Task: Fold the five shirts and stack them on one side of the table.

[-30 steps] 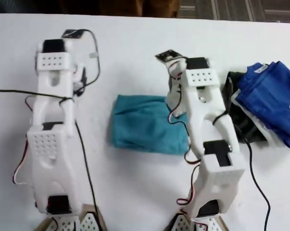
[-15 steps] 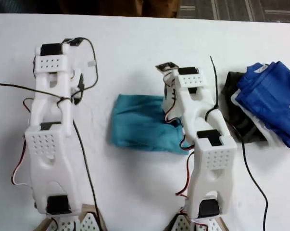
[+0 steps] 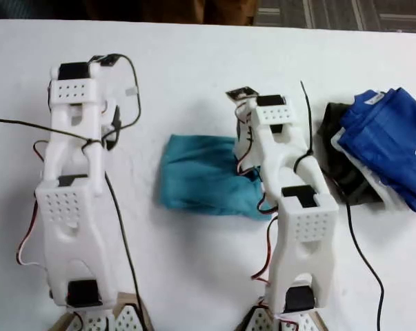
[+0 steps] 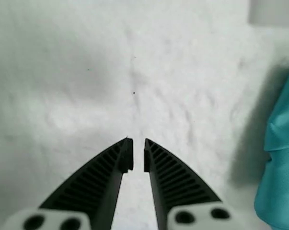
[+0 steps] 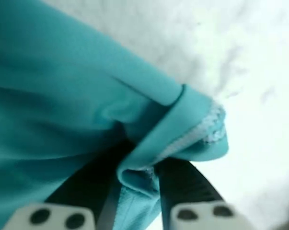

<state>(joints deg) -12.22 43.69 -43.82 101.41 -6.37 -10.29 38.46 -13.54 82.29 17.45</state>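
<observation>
Jaws of the right arm are clamped on a folded edge of the teal shirt (image 5: 63, 91), which lies loosely folded on the white table (image 3: 194, 69) between the two arms. Its right end is tucked under that arm. The left jaws stand almost closed over bare table, holding nothing, with the shirt nearby. At the table's right edge, a blue shirt (image 3: 390, 141) tops a stack over a black garment (image 3: 335, 138).
</observation>
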